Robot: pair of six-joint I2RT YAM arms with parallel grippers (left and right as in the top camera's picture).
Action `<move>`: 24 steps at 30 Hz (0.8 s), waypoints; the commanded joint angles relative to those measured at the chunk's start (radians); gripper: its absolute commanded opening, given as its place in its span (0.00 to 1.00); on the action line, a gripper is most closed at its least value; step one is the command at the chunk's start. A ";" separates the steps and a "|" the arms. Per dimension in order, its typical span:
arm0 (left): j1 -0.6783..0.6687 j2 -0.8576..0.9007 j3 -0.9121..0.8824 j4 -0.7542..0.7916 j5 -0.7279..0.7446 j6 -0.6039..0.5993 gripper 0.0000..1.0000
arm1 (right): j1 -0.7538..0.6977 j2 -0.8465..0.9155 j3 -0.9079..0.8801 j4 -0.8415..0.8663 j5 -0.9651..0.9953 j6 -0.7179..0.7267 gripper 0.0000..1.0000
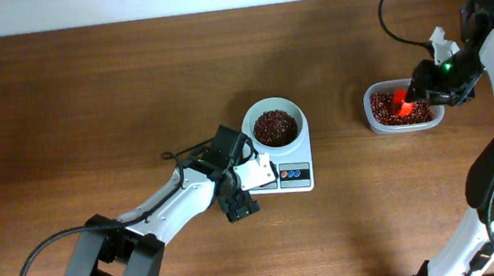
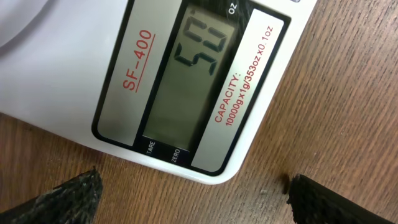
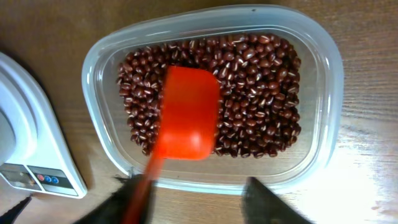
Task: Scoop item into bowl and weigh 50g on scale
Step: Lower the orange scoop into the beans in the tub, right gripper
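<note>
Beans (image 1: 275, 127), small and dark reddish-brown, sit heaped in the small round white bowl (image 1: 271, 103) on the white digital kitchen scale (image 1: 303, 161), mid brown wooden desk (image 1: 87, 100). The rest are in the clear rounded-rectangular plastic container (image 1: 369, 118) to the right, with the red plastic scoop (image 1: 401, 101) over them.

Overhead risk: the left arm (image 1: 179, 196) sits right at the scale's front-left corner. A small nudge would shove the scale or load the platform and spoil the reading. The three small round buttons (image 1: 294, 175) are just beside the wrist, so a bump there could re-zero. The display looks covered by that wrist and is unreadable here.

Left wrist: the grey LCD (image 2: 186, 81) looks like 50, seen rotated. If so, target's met and one more scoop overshoots. The left end effector (image 2: 205, 198) is spread wide with nothing between the fingertips (image 2: 68, 196), both just off the scale's front edge. The bowl and buttons are out of frame, and most of the scale is cut off.

Right wrist: the scoop looks empty and blurred, above the container's beans. The right end effector (image 3: 199, 202) shows two dark fingertips (image 3: 267, 199) apart at the bottom edge, and the handle runs down past one of them. Can't tell whether the handle is pinched or loose. If loose, it could tip over the rim and scatter beans. The scale is cut to one corner at the left. Beans under the scoop are hidden.
</note>
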State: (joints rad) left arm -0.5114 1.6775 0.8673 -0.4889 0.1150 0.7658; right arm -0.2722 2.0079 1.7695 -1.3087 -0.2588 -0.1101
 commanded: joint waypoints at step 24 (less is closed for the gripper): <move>-0.001 0.009 -0.005 -0.001 0.000 -0.006 0.99 | -0.206 -0.002 -0.086 -0.019 -0.344 -0.145 0.60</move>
State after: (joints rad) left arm -0.5114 1.6775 0.8673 -0.4885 0.1150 0.7658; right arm -0.4576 2.0079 1.7191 -1.3338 -0.5312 -0.2386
